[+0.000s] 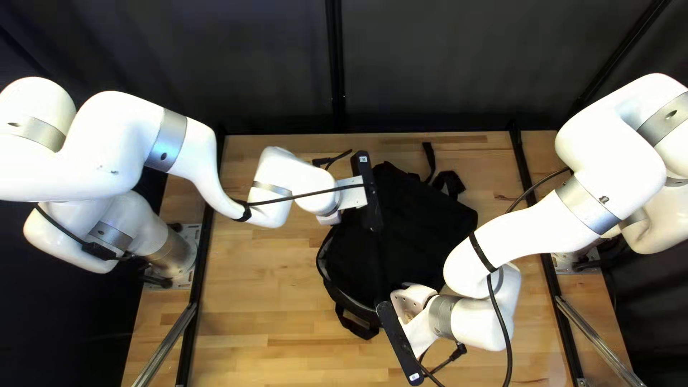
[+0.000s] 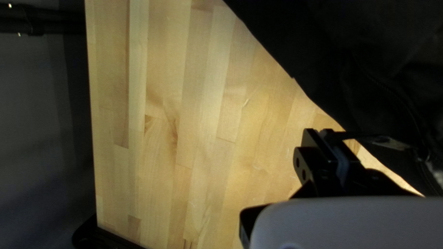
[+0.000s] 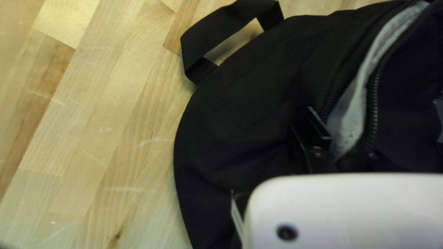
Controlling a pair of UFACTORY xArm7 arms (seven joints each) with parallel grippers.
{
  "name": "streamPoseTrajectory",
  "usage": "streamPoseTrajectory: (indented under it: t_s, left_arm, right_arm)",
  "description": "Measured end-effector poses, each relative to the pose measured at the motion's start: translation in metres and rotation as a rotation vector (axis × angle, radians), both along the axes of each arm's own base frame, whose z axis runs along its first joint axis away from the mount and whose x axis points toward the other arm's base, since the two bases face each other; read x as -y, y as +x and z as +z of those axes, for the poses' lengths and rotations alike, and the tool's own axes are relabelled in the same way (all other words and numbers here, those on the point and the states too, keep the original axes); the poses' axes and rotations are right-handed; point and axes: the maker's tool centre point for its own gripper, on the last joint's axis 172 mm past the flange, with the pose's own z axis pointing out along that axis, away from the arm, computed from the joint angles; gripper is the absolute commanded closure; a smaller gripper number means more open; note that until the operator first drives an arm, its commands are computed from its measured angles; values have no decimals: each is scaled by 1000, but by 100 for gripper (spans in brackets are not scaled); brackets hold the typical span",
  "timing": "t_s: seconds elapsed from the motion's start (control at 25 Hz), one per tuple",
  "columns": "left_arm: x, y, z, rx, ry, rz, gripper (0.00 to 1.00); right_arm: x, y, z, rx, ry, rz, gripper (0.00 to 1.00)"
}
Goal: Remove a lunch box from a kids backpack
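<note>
- Lunch box: out of sight; presumably inside the backpack [image 1: 430, 229]. Its long axis cannot be told.
- Right hand [image 3: 318, 127]: at the pack's 6 o'clock, its tip by the mouth [image 3: 350, 106]; the nearer of the two to it. Spread or pressed together, cannot tell.
- Carry loop [image 1: 358, 327]: at 7 o'clock, over the tabletop [image 1: 258, 315].
- Mouth: at 8 o'clock, partly unzipped; pale lining [image 3: 355, 101] showing, no contents identifiable. From the right hand, it lies toward 10 o'clock; reaching in likely calls for a wider gap.
- Backpack: black, flat-lying, long axis roughly 7 to 1 o'clock.
- Left hand [image 2: 325, 138]: toward 11 o'clock, fingers together, apparently pinching a zip pull [image 2: 390, 142].
- Shoulder straps [image 1: 449, 183]: far end, 1 o'clock.
</note>
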Motion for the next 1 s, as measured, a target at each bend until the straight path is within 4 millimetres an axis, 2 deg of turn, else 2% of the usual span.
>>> streamPoseTrajectory:
  t_s: [0.28, 0.52, 0.56, 0.6, 0.76, 0.88, 0.92, 0.96, 1.0]
  left_arm:
    - [-9, 9, 11, 6, 4, -3, 100]
    - [-18, 32, 10, -8, -6, -8, 100]
    - [-19, 34, 10, -10, -8, -8, 74]
    - [-20, 35, 11, -11, -8, -7, 0]
    - [-19, 30, 25, -7, 0, -3, 0]
    - [-10, 12, 50, -2, 14, 6, 0]
    - [-3, 4, 59, -2, 21, 10, 0]
    - [4, -6, 67, -4, 29, 13, 0]
    - [13, -17, 73, -5, 38, 16, 0]
  right_arm:
    - [9, 1, -3, -1, 5, -8, 100]
    - [12, 1, -4, -2, 8, -14, 100]
    - [13, 1, -4, -2, 8, -16, 100]
    - [14, 1, -4, -2, 9, -20, 100]
    - [22, -3, -3, 5, 8, -52, 100]
    - [26, -5, -2, 10, 6, -78, 100]
    - [27, -6, -1, 11, 5, -87, 73]
    - [28, -6, -1, 11, 6, -97, 73]
    - [30, -5, 0, 12, 7, -109, 36]
